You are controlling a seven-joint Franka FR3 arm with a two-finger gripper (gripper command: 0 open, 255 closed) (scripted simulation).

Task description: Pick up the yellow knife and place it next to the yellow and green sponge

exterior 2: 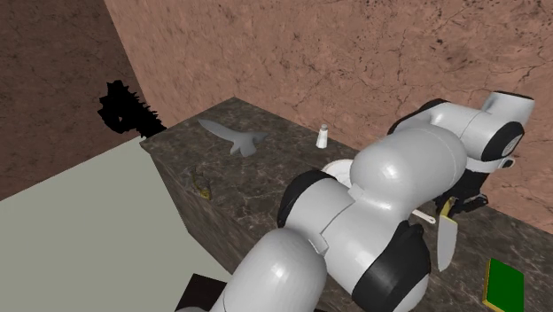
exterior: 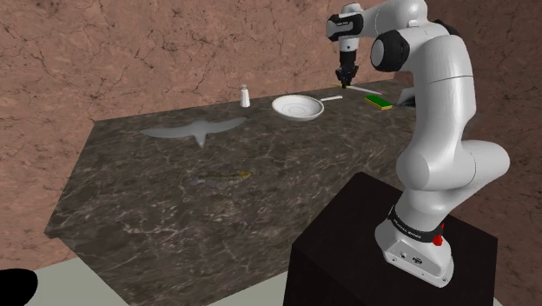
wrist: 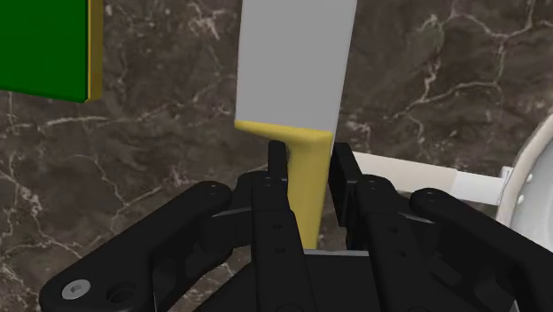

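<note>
My gripper (wrist: 307,164) is shut on the yellow handle of the knife (wrist: 292,71), whose grey blade is roughly level above the dark marble counter (wrist: 177,159). The knife (exterior 2: 445,239) hangs above the counter, a short way from the sponge (exterior 2: 505,284). That sponge (wrist: 44,44) is green on top with a yellow side and lies flat beside the blade tip. In the shoulder view the gripper (exterior: 347,83) hovers at the far end of the counter, between the white plate (exterior: 298,107) and the sponge (exterior: 379,102).
A white-handled utensil (wrist: 425,177) lies by the plate's rim (wrist: 532,177), close to the gripper. A white shaker (exterior: 245,96) stands left of the plate. A grey fish-shaped piece (exterior: 195,130) and a small yellowish object (exterior: 228,176) lie mid-counter. A brown wall (exterior: 174,52) backs the counter.
</note>
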